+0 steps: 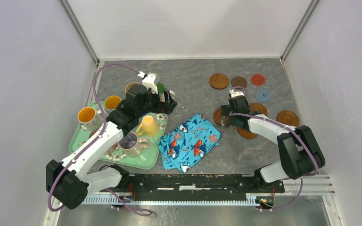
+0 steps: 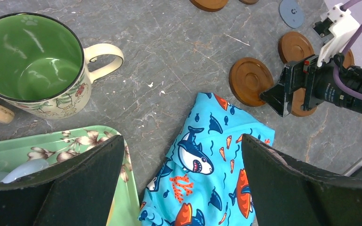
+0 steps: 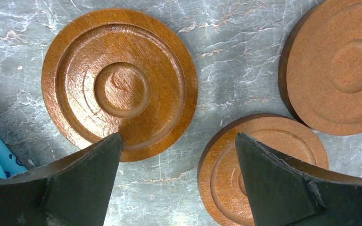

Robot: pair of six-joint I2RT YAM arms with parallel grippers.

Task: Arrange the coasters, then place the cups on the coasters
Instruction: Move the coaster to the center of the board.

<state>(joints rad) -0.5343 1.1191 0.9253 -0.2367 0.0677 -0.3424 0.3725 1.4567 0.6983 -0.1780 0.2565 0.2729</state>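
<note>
On the surface (image 1: pixel 188 77), a green tray (image 1: pixel 147 163) loaded with cups (image 1: pixel 148 126) is set at the left, a fish-print cloth (image 1: pixel 191 141) beside it. Coasters (image 1: pixel 219 81) are scattered at the right; their carved rings are shown most clearly in the right wrist view. The left claw (image 2: pixel 181 141) and right claw (image 3: pixel 178 139) are spread wide, nothing held.

The left arm (image 1: pixel 92 150) and right arm (image 1: pixel 264 126) wear white shells over black joints; a lilac cable (image 1: pixel 96 87) trails each; fingers (image 2: pixel 82 183) are matte black wedges
</note>
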